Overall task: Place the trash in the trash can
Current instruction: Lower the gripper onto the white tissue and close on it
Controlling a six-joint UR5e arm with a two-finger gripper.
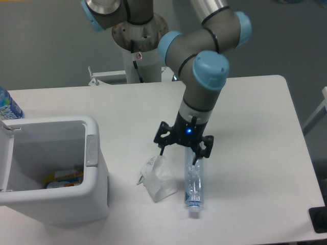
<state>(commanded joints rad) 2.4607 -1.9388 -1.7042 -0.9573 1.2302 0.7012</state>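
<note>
Trash lies on the white desk [255,127] in two pieces. One is a crumpled wrapper [159,177]. The other is a slim clear bottle [193,182] lying flat, with its cap end toward the front edge. They are just beside each other, the wrapper on the side nearer the trash can [56,201]. The trash can stands well apart from them, at the left side of the desk, with its top open. Something colored already sits at its bottom.

The tool [178,153] hangs well above the top end of the bottle and the edge of the wrapper. Its fingers are spread wide and hold nothing.

The step in hand looks like picking up one piece. To do it well, the tool should choose one piece and center on it. Right now it sits between the two, so it could pinch both or push one away. For the bottle, the fingers should go on each long side, near the middle, so it does not tip when lifted. Then it should squeeze softly, because the bottle is thin and could slip out.

Counting: two pieces of trash, one trash can, one tool. One more bottle with a blue label [9,107] peeks in behind the trash can.
</note>
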